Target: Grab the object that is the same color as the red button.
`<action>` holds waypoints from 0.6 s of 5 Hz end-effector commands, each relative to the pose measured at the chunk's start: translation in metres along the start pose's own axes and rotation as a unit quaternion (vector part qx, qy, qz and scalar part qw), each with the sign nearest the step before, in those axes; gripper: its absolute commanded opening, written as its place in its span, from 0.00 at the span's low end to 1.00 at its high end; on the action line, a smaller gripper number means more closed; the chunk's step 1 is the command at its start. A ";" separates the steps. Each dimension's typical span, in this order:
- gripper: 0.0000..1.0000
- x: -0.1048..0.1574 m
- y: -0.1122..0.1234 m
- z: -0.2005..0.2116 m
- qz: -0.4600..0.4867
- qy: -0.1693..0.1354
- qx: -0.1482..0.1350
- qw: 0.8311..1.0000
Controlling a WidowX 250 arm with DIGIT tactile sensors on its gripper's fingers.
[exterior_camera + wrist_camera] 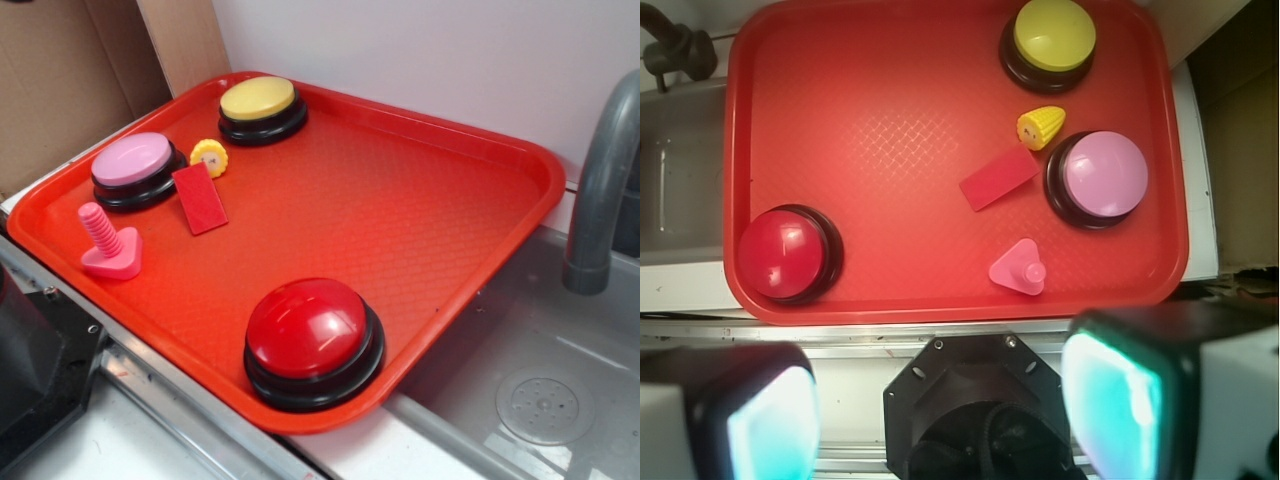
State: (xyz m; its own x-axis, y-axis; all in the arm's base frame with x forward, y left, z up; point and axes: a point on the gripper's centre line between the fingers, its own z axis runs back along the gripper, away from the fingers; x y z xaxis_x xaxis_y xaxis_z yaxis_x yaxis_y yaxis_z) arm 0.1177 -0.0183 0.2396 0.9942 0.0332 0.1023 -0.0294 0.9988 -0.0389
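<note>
The object, a small flat red block (200, 198) (999, 179), lies on the red tray (420, 200) (870, 110) beside the pink-topped button. At the tray's near corner stands the large red button (312, 340) (787, 253) on its black base. My gripper (940, 415) shows only in the wrist view, high above and back from the tray over the robot base. It is open, its two teal pads (775, 425) far apart with nothing between them.
A pink-topped button (135, 170) (1102, 177), a yellow-topped button (260, 108) (1052, 40), a small yellow toy corn cob and a pink bolt (108, 245) (1020, 268) share the tray. A grey sink (540, 380) with a faucet (600, 180) lies to the right.
</note>
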 end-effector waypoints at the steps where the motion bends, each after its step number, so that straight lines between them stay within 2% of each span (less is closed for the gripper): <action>1: 1.00 0.000 0.000 0.000 0.000 0.000 0.000 1.000; 3: 1.00 0.028 0.018 -0.036 0.140 -0.008 0.023 0.990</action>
State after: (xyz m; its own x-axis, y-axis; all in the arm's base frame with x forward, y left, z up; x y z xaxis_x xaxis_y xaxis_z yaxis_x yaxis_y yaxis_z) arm 0.1463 -0.0025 0.2000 0.9460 0.3123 0.0873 -0.3121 0.9499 -0.0157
